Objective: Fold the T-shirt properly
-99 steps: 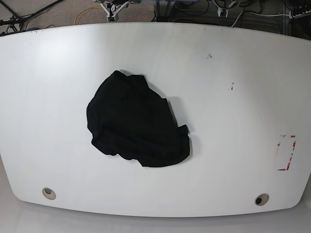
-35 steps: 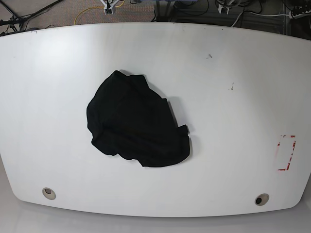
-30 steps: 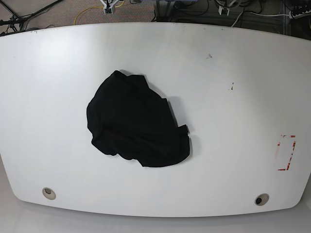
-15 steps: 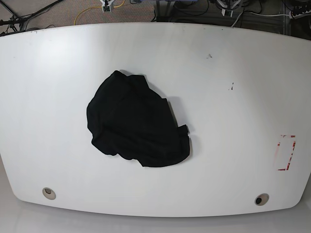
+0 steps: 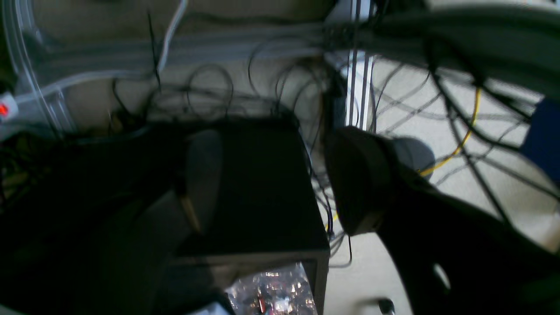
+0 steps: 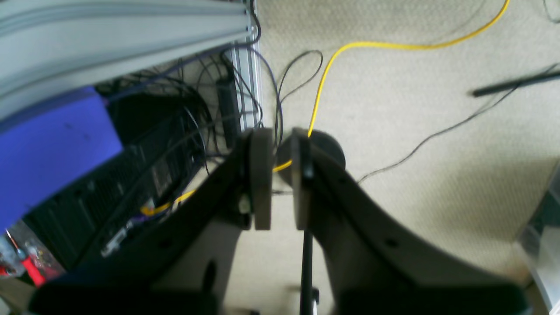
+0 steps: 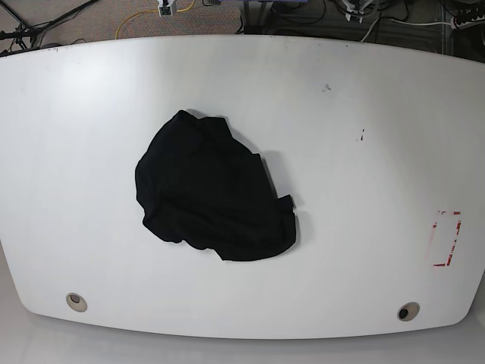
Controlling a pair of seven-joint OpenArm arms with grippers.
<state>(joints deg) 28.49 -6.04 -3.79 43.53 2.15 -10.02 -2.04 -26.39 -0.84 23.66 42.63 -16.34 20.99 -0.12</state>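
With the T-shirt (image 7: 214, 192) bunched centre-left on the worktop (image 7: 364, 189), spreading flat is needed first; the left gripper (image 5: 280, 183) is parted, the right gripper (image 6: 274, 179) nearly closed, empty.

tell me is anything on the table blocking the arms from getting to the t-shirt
Nothing visible does. The T-shirt lies crumpled alone on the white table, bare surface all round it. Neither arm is over the table; both wrist cameras show only floor and cables.
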